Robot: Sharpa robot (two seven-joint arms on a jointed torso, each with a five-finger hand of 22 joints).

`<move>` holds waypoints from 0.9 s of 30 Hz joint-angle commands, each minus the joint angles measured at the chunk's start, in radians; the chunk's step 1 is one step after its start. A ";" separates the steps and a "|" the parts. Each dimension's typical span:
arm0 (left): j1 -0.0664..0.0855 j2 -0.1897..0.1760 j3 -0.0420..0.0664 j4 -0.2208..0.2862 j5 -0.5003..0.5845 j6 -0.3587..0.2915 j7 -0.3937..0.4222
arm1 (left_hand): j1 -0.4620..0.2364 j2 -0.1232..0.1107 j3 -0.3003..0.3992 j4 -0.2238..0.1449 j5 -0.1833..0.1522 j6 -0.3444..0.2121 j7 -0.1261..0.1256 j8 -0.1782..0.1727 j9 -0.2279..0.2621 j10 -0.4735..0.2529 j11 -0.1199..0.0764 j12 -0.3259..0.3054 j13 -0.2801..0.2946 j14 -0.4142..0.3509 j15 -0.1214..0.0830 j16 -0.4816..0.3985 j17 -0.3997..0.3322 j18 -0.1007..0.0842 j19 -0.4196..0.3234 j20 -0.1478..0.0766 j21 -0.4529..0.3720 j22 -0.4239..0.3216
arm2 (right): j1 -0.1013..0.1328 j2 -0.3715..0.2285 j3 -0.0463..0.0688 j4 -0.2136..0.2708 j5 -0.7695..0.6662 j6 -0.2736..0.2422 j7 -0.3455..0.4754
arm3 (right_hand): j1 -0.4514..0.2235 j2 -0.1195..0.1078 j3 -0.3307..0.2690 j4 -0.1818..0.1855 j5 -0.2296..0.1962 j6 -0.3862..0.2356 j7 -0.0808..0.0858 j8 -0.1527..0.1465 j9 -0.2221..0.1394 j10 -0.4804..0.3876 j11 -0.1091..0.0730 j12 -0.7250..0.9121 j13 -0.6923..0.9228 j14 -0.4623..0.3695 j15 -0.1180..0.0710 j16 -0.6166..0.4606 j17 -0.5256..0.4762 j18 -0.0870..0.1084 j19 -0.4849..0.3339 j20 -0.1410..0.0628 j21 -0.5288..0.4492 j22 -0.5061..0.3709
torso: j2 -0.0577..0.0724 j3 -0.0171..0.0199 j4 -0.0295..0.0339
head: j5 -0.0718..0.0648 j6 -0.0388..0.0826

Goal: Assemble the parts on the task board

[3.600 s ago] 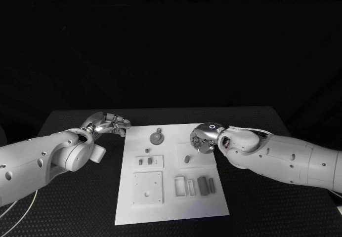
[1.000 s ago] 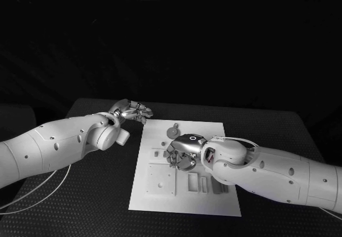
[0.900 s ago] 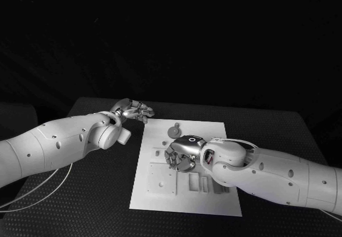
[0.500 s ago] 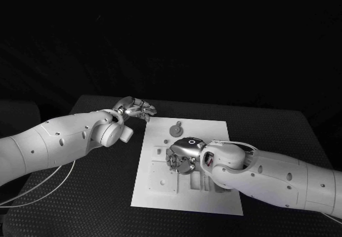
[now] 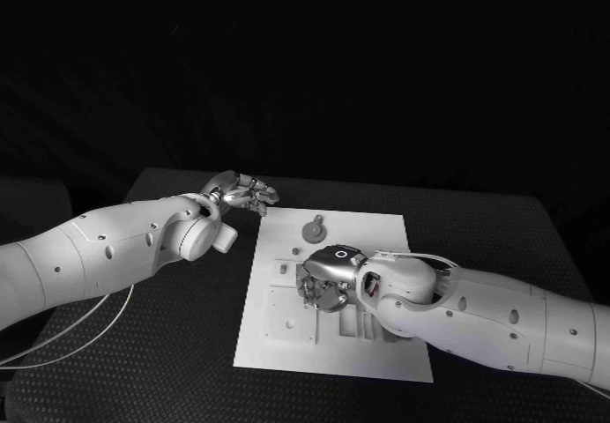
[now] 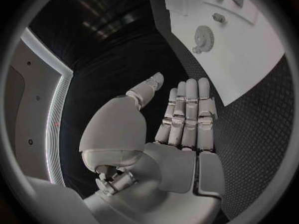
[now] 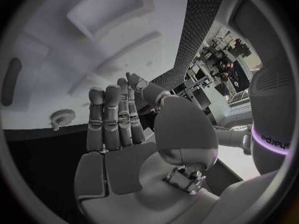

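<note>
A black table [image 5: 152,352] holds a white task board [image 5: 382,225] lying flat in the middle, its long side running away from the robot.

The left hand [image 5: 241,192] hovers above the dark tabletop just beside the board's far left corner, apart from the board. In the left wrist view this hand [image 6: 181,119] has its fingers [image 6: 187,109] stretched out straight and side by side, the thumb angled off — nothing is held in it.

The right hand [image 5: 324,278] is over the middle of the board, palm down, covering several of the recessed pockets there. In the right wrist view this hand [image 7: 118,129] also has its fingers [image 7: 112,114] extended and close together with a small peg most likely held between them and the thumb; whether the fingertips touch the board cannot be told.

A round gear-shaped part [image 5: 313,232] with a small knob lies on the far end of the board, clear of both hands; it shows too in the left wrist view [image 6: 202,36] and the right wrist view [image 7: 61,117]. A square recessed plate [image 5: 287,319] sits near the board's near left edge, and narrow slotted pockets [image 5: 345,327] lie just beside it, partly hidden under the right arm [image 5: 509,322].
</note>
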 commanded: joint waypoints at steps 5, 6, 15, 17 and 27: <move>0.003 0.001 0.001 0.002 0.006 0.015 0.006 | -0.010 0.000 -0.006 0.001 -0.001 -0.007 -0.001 0.004 -0.001 -0.006 -0.003 -0.003 -0.001 0.001 0.003 -0.006 0.002 0.020 0.002 0.004 -0.004 -0.001 | -0.003 0.005 -0.005 -0.003 -0.016 0.010 0.007 | -0.005 0.002 0.005 -0.003 0.001 0.001 0.002 0.004 0.003 0.005 0.003 -0.005 0.001 0.000 -0.004 -0.003 0.001 0.044 0.001 -0.006 0.003 0.002 | 0.000 -0.0001 0.0004 | -0.001 -0.002; 0.003 0.001 0.001 0.003 0.006 0.015 0.006 | -0.010 0.000 -0.006 0.001 -0.001 -0.007 -0.001 0.004 -0.001 -0.006 -0.003 -0.003 -0.001 0.001 0.003 -0.006 0.002 0.020 0.002 0.004 -0.004 -0.001 | -0.003 0.005 -0.006 -0.004 -0.016 0.010 0.007 | -0.005 0.002 0.005 -0.003 0.001 0.001 0.002 0.004 0.003 0.005 0.003 -0.005 0.002 0.000 -0.004 -0.003 0.001 0.044 0.001 -0.006 0.003 0.002 | 0.000 -0.0002 0.0006 | 0.000 -0.003; 0.003 -0.002 0.001 0.005 0.006 0.015 0.006 | -0.010 0.000 -0.007 0.001 -0.001 -0.007 0.000 0.004 -0.001 -0.007 -0.003 -0.003 -0.001 0.001 0.004 -0.007 0.002 0.020 0.002 0.004 -0.004 -0.001 | -0.004 0.003 -0.011 -0.014 -0.019 0.009 0.007 | -0.005 0.002 0.005 -0.003 0.001 0.000 0.002 0.004 0.004 0.005 0.003 -0.006 0.002 0.001 -0.004 -0.004 0.001 0.044 0.001 -0.006 0.003 0.002 | -0.001 -0.0008 0.0001 | 0.002 -0.007; 0.003 -0.002 0.001 0.005 0.006 0.015 0.006 | -0.010 0.000 -0.007 0.001 -0.001 -0.008 0.000 0.004 -0.001 -0.007 -0.002 -0.003 -0.001 0.001 0.004 -0.007 0.003 0.020 0.002 0.004 -0.005 -0.001 | -0.004 0.004 -0.012 -0.015 -0.020 0.009 0.006 | -0.005 0.002 0.005 -0.003 0.001 0.000 0.002 0.004 0.004 0.005 0.003 -0.006 0.002 0.001 -0.004 -0.004 0.001 0.044 0.001 -0.006 0.003 0.002 | -0.001 -0.0006 -0.0001 | 0.002 -0.007; 0.003 -0.003 0.001 0.006 0.006 0.017 0.004 | -0.010 -0.001 -0.007 0.002 -0.001 -0.009 0.000 0.004 -0.002 -0.008 -0.002 -0.003 -0.001 0.001 0.004 -0.008 0.004 0.020 0.002 0.004 -0.005 -0.001 | -0.004 0.005 -0.014 -0.014 -0.022 0.011 0.007 | -0.005 0.002 0.005 -0.003 0.001 0.000 0.002 0.004 0.005 0.005 0.003 -0.006 0.003 0.001 -0.004 -0.005 0.002 0.044 0.001 -0.006 0.003 0.002 | -0.001 0.0002 -0.0002 | 0.003 -0.008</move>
